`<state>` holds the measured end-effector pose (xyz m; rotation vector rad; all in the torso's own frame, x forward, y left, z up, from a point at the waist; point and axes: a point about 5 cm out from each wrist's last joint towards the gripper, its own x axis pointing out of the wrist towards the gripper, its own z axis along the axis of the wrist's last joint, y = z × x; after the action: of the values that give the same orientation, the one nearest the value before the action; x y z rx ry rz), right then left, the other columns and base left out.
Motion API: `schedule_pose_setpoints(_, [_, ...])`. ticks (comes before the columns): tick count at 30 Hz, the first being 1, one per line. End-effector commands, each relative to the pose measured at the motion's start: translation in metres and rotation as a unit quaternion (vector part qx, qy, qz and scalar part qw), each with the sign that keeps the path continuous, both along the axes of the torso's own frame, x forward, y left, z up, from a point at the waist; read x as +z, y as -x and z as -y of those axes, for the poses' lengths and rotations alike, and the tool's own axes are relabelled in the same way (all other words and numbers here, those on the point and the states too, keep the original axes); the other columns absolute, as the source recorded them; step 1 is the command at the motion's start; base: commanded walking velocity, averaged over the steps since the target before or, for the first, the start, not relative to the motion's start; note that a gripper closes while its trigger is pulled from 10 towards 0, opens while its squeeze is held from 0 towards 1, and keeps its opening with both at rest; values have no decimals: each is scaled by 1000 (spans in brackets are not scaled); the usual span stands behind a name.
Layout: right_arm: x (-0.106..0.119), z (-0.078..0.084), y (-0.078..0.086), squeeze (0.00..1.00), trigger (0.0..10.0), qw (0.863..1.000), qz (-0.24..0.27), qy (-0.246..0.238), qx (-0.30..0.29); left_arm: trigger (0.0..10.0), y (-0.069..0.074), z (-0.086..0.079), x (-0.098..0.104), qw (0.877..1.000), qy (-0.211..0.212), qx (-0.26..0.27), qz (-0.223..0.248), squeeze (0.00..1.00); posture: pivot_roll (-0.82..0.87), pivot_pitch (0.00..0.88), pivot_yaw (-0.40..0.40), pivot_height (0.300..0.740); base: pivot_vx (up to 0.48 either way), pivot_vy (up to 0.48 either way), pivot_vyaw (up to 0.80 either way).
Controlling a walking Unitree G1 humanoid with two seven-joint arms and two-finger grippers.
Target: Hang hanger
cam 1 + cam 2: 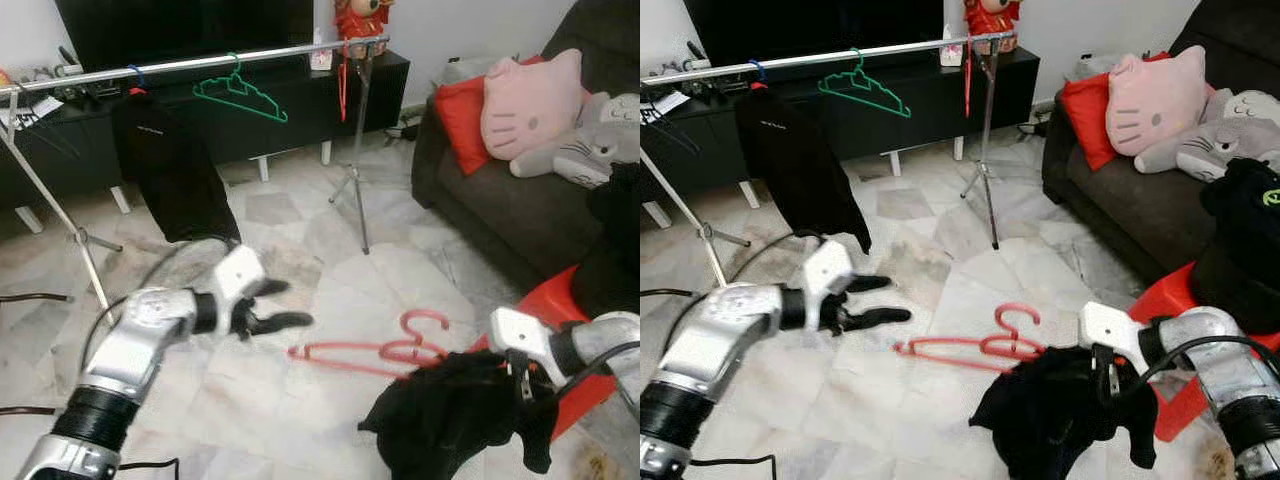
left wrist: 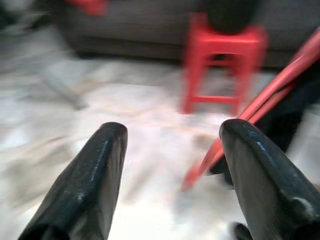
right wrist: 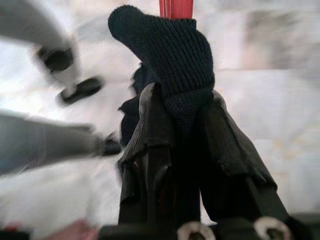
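A red hanger (image 1: 365, 352) lies low over the floor tiles, its hook (image 1: 425, 320) pointing away from me. One end runs into a black knit garment (image 1: 450, 420). My right gripper (image 3: 182, 100) is shut on a fold of that garment, with the hanger's red bar (image 3: 176, 7) just beyond its fingertips. My left gripper (image 1: 285, 304) is open, nothing between its fingers (image 2: 100, 170), a short way left of the hanger's free end (image 2: 220, 150). The silver clothes rail (image 1: 200, 62) stands at the back.
On the rail hang a green hanger (image 1: 240, 95) and a black garment (image 1: 175, 170). Its tripod legs (image 1: 355, 180) spread over the floor. A dark sofa (image 1: 500, 210) with cushions stands at the right, a red stool (image 1: 575, 300) before it, and a black TV cabinet (image 1: 300, 100) behind.
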<state>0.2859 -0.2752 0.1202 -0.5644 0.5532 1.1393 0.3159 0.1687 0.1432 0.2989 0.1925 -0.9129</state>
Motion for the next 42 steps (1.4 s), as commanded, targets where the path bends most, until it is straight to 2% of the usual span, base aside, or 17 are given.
schedule_pose_setpoints(1, [28,-2,-14,0,0,997,69,-30,-15,10000,-8,-11,-1,998,-21,62,23,1000,-138,50,-40,740,0,0,0])
schedule_pose_setpoints(2, [31,-2,-16,0,0,996,78,-32,-19,10000,-9,-13,-1,996,-20,79,31,1000,-137,53,-40,740,0,0,0])
schedule_pose_setpoints(3, [36,-2,-19,0,0,995,95,-33,-24,10000,-12,-15,-1,993,-9,111,44,0,-137,53,-40,740,0,0,0])
schedule_pose_setpoints(7, [48,-5,-26,0,0,991,126,-43,-32,10000,-11,-14,-9,991,8,131,40,0,-139,56,-43,740,0,0,0])
schedule_pose_setpoints(11, [59,-14,-27,0,0,989,132,-71,-13,10000,-9,-12,-19,991,4,134,28,0,-141,57,-44,740,0,0,0])
schedule_pose_setpoints(12, [67,-22,-30,0,0,985,149,-84,-3,10000,-5,-5,-23,993,12,114,18,0,-138,60,-41,740,0,0,0])
schedule_pose_setpoints(13, [70,-25,-31,0,0,984,156,-87,-1,10000,-3,-1,-23,994,15,105,15,0,-138,60,-41,740,0,0,0])
schedule_pose_setpoints(16, [84,-35,-34,0,0,979,173,-101,22,10000,9,23,-21,999,33,31,-1,0,-133,63,-38,740,0,0,0])
schedule_pose_setpoints(19, [93,-38,-36,0,0,977,187,-95,32,10000,14,32,-23,1000,26,-4,-13,0,-139,62,-35,740,0,0,0])
schedule_pose_setpoints(25, [108,-43,-34,0,0,973,202,-99,52,10000,15,38,-28,999,22,-13,-23,0,-142,62,-36,740,0,0,0])
schedule_pose_setpoints(32, [135,-63,-26,0,0,961,224,-130,101,10000,20,55,-19,998,15,-56,-18,0,-154,58,-34,740,0,0,0])
schedule_pose_setpoints(42, [142,-66,-21,0,0,960,225,-122,116,10000,18,59,-22,998,8,-48,-29,0,-162,48,-38,740,0,0,0])
